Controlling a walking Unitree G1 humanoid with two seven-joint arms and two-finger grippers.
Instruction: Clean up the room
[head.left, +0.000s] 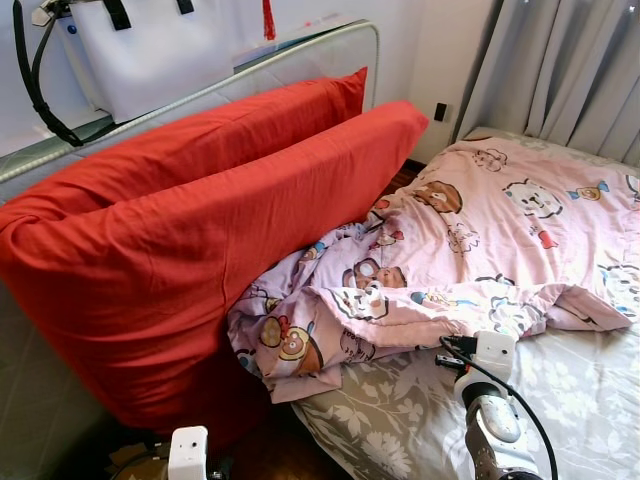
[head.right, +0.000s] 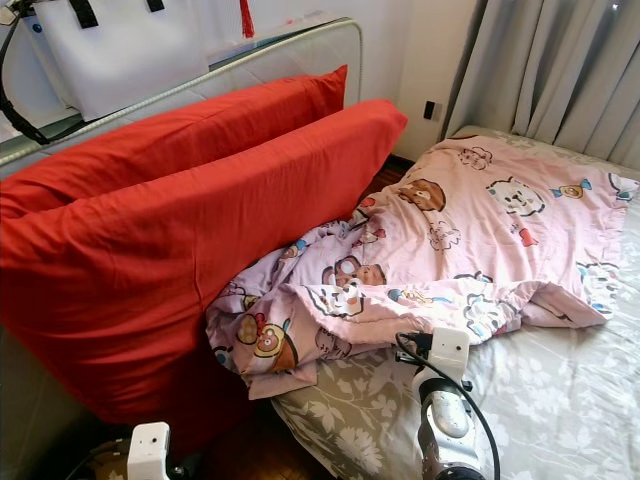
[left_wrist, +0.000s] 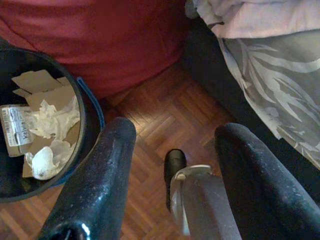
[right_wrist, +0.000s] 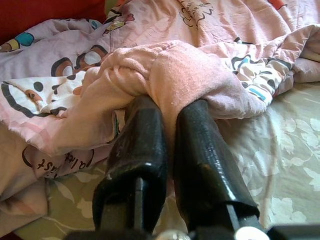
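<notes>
Right now your right claw (right_wrist: 167, 120) is pinching the near edge of the pink cartoon-print quilt (head.left: 480, 240), bunched on the grey floral bed sheet (head.left: 580, 400). Probably you're making the bed: next, pull it flat. Left claw (left_wrist: 172, 165) hangs spread over the floor.

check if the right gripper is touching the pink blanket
Touching. The right wrist view shows the right gripper with its two black fingers pinched on a bunched fold of the pink blanket, fabric squeezed between them with no gap.
</notes>
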